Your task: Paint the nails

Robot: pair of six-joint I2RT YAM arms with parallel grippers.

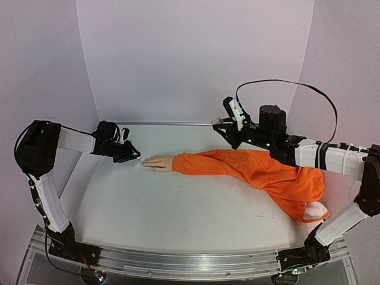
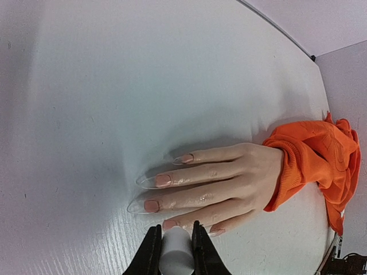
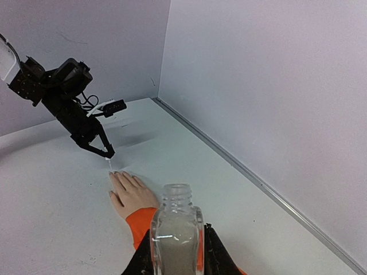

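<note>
Two grips: white cylindrical brush handle (image 2: 175,256) in the left gripper (image 2: 175,229), open clear glass bottle (image 3: 176,226) in the right gripper (image 3: 176,255). Poised beside the nails (image 2: 163,180) of the pale mannequin hand (image 2: 229,177), near the white table's (image 2: 143,74) far left corner. Risks smearing skin if lowered off-centre.

The top view looks down over the table (image 1: 178,202) from above its near edge. The left wrist view peers past the left gripper (image 2: 175,232) and its cap (image 2: 175,255), close on the hand (image 2: 229,180) just ahead. The right wrist view looks over the right gripper (image 3: 178,260) and its bottle (image 3: 176,235), from well back, at that hand.
</note>
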